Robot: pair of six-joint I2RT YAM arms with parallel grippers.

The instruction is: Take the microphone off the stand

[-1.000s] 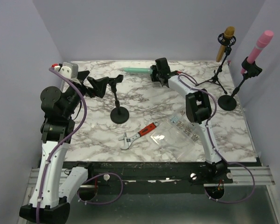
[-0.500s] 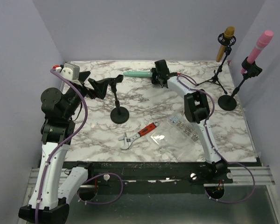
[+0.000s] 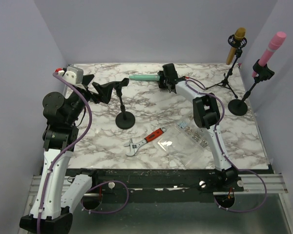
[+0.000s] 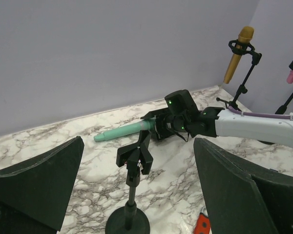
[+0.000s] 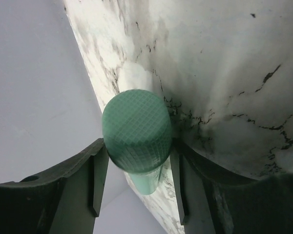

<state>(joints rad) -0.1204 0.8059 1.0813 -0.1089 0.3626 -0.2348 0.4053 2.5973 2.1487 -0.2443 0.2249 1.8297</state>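
The green microphone [image 3: 144, 76] lies on the marble at the back, clear of its stand. My right gripper [image 3: 161, 77] is opening around its mesh head [image 5: 136, 129], with a finger on each side. It also shows in the left wrist view [image 4: 124, 130]. The empty black stand [image 3: 124, 118] stands on its round base left of centre, its clip [image 4: 136, 156] open at the top. My left gripper [image 3: 105, 90] is open and empty, just left of the clip. In the left wrist view its fingers [image 4: 44, 180] frame the stand without touching it.
A gold microphone [image 3: 236, 46] on a tripod stand and a pink microphone [image 3: 271, 48] on a round-base stand are at the back right. A red-handled wrench [image 3: 146, 140] and a clear plastic bag of small parts [image 3: 188, 139] lie near the front centre.
My right gripper has lowered the green microphone a little at the back of the table. My left arm has barely moved.
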